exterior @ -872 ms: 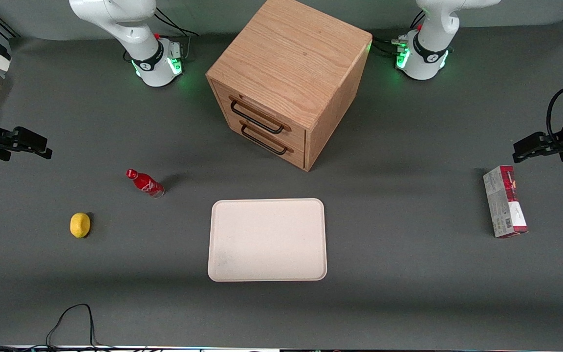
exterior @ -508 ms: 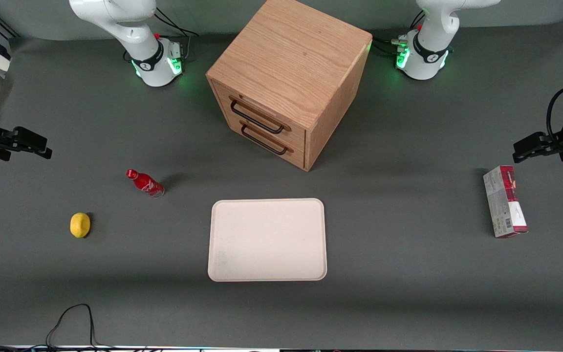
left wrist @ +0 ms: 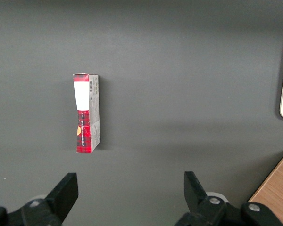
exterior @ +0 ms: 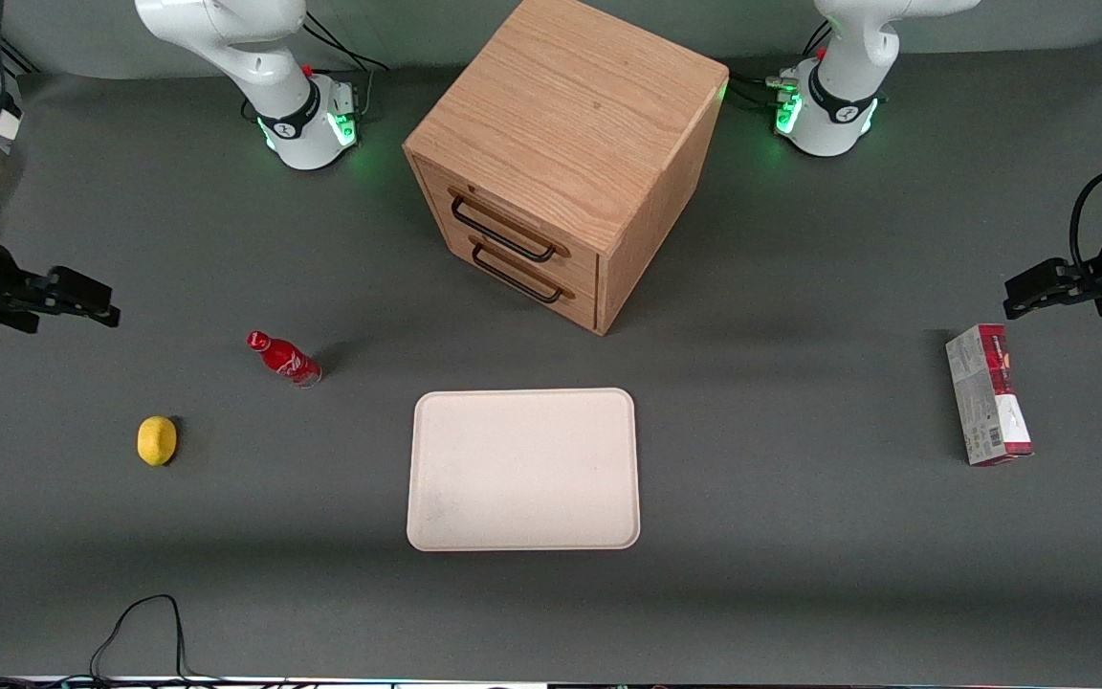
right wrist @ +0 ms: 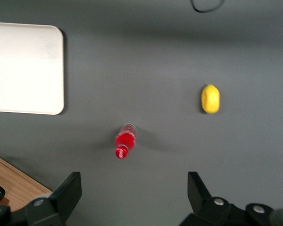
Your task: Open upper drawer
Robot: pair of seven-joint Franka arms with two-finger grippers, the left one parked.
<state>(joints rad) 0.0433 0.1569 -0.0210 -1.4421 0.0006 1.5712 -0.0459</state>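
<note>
Jaws spread wide and holding nothing, the gripper [exterior: 97,303] hangs above bare table at the working arm's end, well apart from the cabinet [exterior: 565,153]. The upper drawer [exterior: 503,222] sits flush and closed in the cabinet front, its black bar handle [exterior: 501,229] untouched. A red bottle [right wrist: 124,144] and a lemon [right wrist: 210,98] lie on the mat below the gripper.

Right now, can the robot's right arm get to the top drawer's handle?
Probably yes. The gripper hangs open near the working arm's end, away from the upper drawer; only a red bottle and a lemon lie nearby, low on the table.
</note>
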